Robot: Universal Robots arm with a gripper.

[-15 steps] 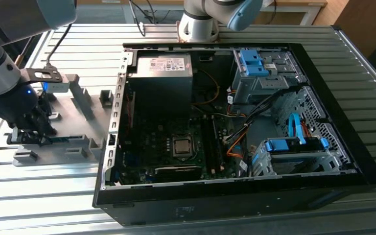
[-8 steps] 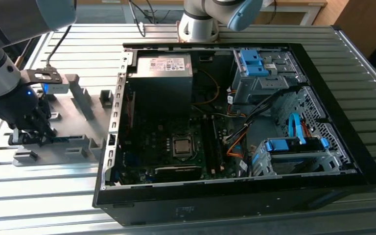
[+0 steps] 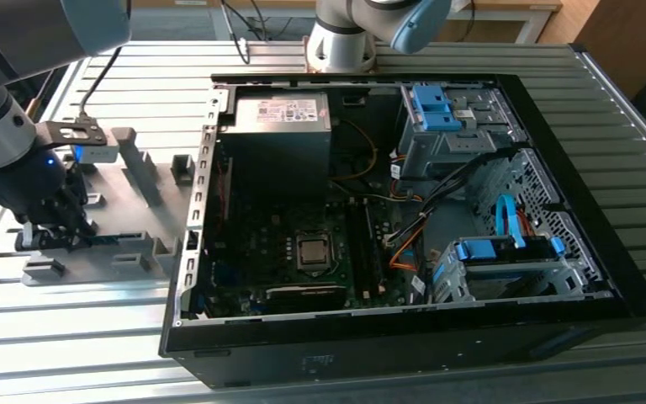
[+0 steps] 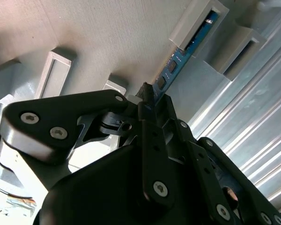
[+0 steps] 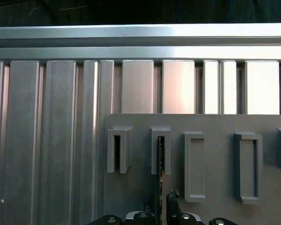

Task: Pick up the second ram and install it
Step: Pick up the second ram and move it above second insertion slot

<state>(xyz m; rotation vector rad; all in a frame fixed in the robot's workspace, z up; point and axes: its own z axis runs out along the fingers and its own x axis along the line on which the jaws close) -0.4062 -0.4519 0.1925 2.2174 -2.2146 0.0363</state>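
In the exterior view the gripper (image 3: pixel 68 238) is seen lowered onto the grey slotted holder (image 3: pixel 135 181), which lies on the ribbed metal table (image 3: pixel 65 337) at the exterior view's left of the open computer case (image 3: pixel 413 341). In both wrist views the second ram (image 4: pixel 187 49) (image 5: pixel 160 157) is shown standing on edge, one end seated in a raised slot of the holder (image 4: pixel 107 37) (image 5: pixel 215 124). The free end of the blue stick is taken between the two black fingers (image 4: pixel 149 117), which are drawn in narrowly on either side of it, so the gripper (image 4: pixel 159 101) (image 5: pixel 161 199) is only part shut around the stick while it is lodged in the slot
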